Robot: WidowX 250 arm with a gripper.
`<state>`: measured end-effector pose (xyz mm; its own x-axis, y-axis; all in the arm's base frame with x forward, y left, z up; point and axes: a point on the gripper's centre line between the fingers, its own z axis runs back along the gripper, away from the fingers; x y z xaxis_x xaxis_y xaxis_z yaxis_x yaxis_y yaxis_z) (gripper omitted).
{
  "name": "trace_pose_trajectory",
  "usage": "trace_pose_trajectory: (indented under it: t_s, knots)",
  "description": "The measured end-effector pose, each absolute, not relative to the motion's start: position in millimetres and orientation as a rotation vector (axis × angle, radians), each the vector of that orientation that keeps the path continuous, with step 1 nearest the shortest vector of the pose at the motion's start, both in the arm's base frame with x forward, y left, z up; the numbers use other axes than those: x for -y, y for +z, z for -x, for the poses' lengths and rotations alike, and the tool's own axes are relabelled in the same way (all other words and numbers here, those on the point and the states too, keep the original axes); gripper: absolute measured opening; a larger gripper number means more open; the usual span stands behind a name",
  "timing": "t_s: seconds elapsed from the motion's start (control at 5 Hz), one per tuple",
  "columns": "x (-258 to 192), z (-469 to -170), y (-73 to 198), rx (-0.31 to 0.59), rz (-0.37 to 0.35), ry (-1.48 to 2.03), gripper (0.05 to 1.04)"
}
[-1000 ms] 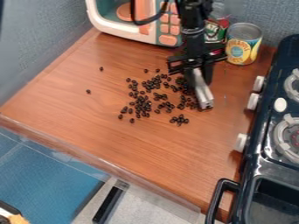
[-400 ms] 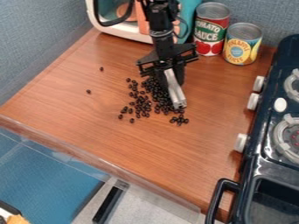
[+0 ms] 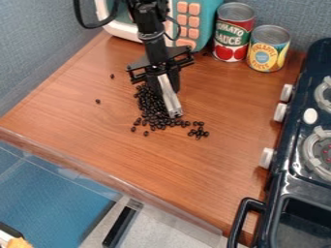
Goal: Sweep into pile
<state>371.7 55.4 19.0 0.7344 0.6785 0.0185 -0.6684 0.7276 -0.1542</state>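
And across it comes! The black two-finger gripper (image 3: 166,87) has swung leftward over the brown wood-grain counter (image 3: 129,155), and the beads have bunched up with it. A second ago they lay in a loose scatter; now most of the small, glossy black beads (image 3: 150,106) are packed in a dense heap along the left side of the silvery straight bar (image 3: 171,100). The fingers are closed on that bar, parted only by its thickness, and its lower end is down among the beads. That's real progress, I'd say well over halfway.

But look at the leftovers! A little clump (image 3: 198,132) sits right of the bar's tip, strung to the heap by a thin trail, and it hasn't budged. Two lone strays sit up on the left, and a few more dot the near edge. The bar leans against the heap's right flank, so I reckon it must lift and come round to fetch that clump without smearing the pile.

Behind, there's the white-and-teal toy microwave (image 3: 208,18), with a red can (image 3: 233,34) and a yellow-and-blue can (image 3: 267,51) beside it. The dark blue toy stove (image 3: 290,186) flanks the right, well apart from the heap.
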Motion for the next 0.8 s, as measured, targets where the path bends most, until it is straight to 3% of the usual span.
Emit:
trace_pose_trajectory:
  t_s: [0.8]
  knots:
    - [-131.3, -332.9, 22.2, 0.056, 0.125, 0.828, 0.344]
